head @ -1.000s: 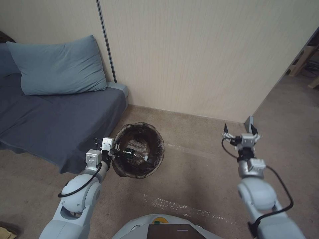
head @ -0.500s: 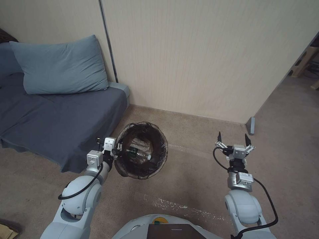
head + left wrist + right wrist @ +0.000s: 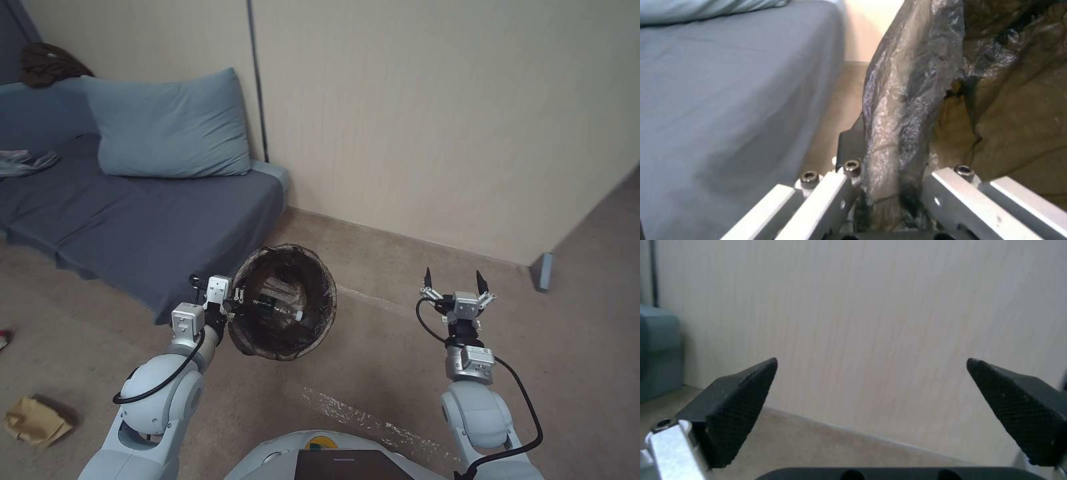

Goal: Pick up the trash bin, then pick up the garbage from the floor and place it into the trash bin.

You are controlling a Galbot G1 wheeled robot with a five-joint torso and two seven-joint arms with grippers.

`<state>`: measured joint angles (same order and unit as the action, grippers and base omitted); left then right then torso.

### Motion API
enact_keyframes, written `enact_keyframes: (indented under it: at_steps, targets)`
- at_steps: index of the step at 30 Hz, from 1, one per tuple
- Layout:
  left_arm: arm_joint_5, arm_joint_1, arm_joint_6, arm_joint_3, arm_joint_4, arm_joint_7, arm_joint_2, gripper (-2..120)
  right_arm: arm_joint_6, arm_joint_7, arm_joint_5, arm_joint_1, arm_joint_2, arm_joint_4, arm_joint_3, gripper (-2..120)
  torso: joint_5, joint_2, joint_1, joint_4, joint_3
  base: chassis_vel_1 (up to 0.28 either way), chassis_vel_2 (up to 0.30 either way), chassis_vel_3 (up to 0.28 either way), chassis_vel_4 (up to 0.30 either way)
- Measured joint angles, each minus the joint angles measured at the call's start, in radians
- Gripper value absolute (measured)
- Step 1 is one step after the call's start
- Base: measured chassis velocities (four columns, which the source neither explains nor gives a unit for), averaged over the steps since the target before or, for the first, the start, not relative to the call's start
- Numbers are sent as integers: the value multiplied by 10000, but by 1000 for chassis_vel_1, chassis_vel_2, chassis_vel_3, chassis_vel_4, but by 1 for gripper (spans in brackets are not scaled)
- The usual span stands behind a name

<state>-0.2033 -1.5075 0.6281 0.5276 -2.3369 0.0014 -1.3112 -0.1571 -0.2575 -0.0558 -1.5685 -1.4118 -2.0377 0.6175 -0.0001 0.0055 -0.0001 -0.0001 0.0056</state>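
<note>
The trash bin (image 3: 283,303), lined with a dark brown bag, hangs above the carpet beside the sofa, tilted so I look into its mouth. A green plastic bottle (image 3: 277,307) lies inside it. My left gripper (image 3: 232,300) is shut on the bin's near-left rim; in the left wrist view the crumpled liner (image 3: 902,110) is pinched between the fingers. My right gripper (image 3: 453,279) hovers open and empty over the carpet to the right, its fingertips (image 3: 744,400) spread wide and facing the wall. A crumpled brown paper bag (image 3: 37,420) lies on the floor at the far left.
A grey-blue sofa (image 3: 133,220) with a blue pillow (image 3: 170,127) stands at the left against the beige wall (image 3: 433,120). A small red thing (image 3: 3,337) peeks in at the left edge. Open carpet (image 3: 380,347) spreads between the arms.
The whole view has swung left, bringing more sofa and the brown paper bag into sight. The right arm has drawn back closer to me. The left gripper keeps its hold on the bin.
</note>
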Motion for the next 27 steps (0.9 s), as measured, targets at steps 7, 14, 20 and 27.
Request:
enact_keyframes:
  at_steps: [7,14,20,27]
  targets:
    - [17,-5,6,5,2,-28,-24,2,5,-7,13,22,-9,80,-20,100,0,0,0,-1,0,98,99,99,92]
    - [30,36,44,40,39,-54,-12,2,9,-16,15,78,-22,191,-59,100,1,0,0,-3,0,86,86,95,103]
    - [31,50,54,58,65,-55,-15,2,27,-19,23,123,-25,223,-84,100,0,0,0,-1,0,103,105,85,106]
    - [18,45,55,57,101,-56,-39,2,27,-21,40,128,-28,286,-88,100,0,0,0,-3,0,77,93,100,87]
